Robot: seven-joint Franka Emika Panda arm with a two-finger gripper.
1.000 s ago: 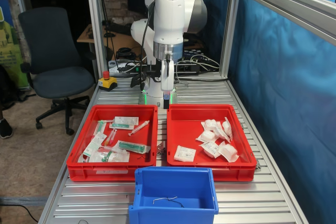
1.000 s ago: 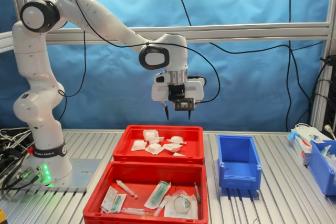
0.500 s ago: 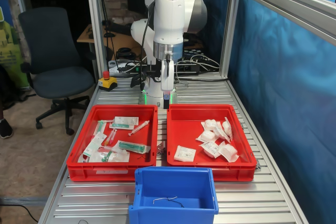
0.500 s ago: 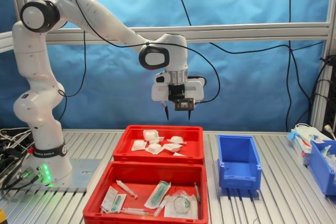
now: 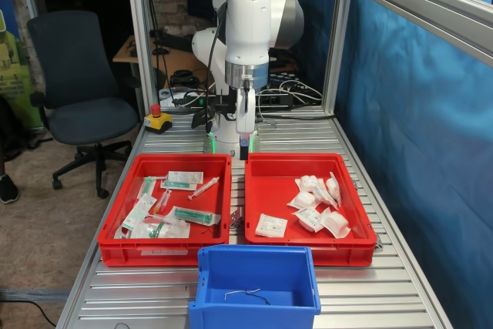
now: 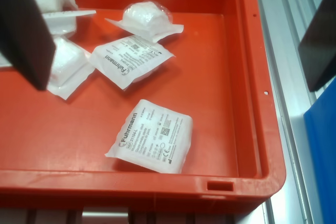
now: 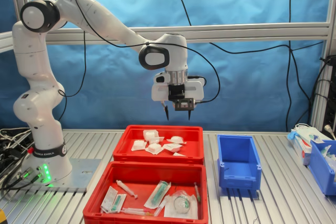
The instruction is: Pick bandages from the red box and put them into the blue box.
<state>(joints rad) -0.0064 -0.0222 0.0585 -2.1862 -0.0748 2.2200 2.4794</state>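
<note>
The red box (image 5: pixel 308 249) (image 7: pixel 157 157) (image 6: pixel 131 187) holds only white bandages. One bandage packet (image 5: pixel 271 226) (image 6: pixel 152 142) lies alone near the corner closest to the blue box. Several more bandages (image 5: pixel 320 199) (image 7: pixel 157 144) (image 6: pixel 131 59) cluster along the side by the blue curtain. The blue box (image 5: pixel 254 252) (image 7: pixel 239 179) (image 6: pixel 323 156) stands just beyond the red box's end wall and has only a thin bent wire (image 5: pixel 245 293) inside. My gripper (image 5: pixel 245 144) (image 7: pixel 177 115) (image 6: pixel 178 85) hangs open and empty, well above the red box, pointing straight down.
A twin red tray (image 5: pixel 166 252) (image 7: pixel 147 166) with syringes and green-printed packets sits beside the red box. A red emergency button (image 5: pixel 156 119) stands near the robot base. Another blue bin (image 7: pixel 323 163) with supplies sits at the second exterior view's right. Aluminium frame posts surround the table.
</note>
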